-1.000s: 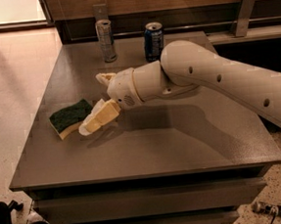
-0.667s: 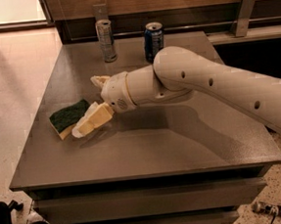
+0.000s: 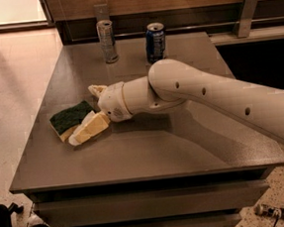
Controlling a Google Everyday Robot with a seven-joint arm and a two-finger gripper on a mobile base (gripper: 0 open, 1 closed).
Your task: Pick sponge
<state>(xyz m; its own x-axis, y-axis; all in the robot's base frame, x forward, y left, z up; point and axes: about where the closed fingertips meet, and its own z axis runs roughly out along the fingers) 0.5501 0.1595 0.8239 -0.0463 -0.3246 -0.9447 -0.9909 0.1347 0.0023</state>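
Note:
The sponge [image 3: 71, 117], dark green on top with pale yellow foam below, lies flat on the left part of the grey table [image 3: 150, 149]. My gripper [image 3: 84, 114] is down at the sponge's right end, on the end of the white arm [image 3: 205, 92]. It is open. One cream-yellow finger [image 3: 89, 129] lies along the sponge's near edge and touches it. The other finger [image 3: 97, 89] is just past its far right corner. The sponge rests on the table between them.
A silver can [image 3: 107, 41] and a blue can [image 3: 155, 41] stand at the back of the table. The table's left edge drops to a light floor [image 3: 10, 87]. A dark wall and a metal bracket [image 3: 245, 12] run behind.
The arm has moved left and lower towards the sponge. The near finger now lies along the sponge's front edge. The sponge has stayed put.

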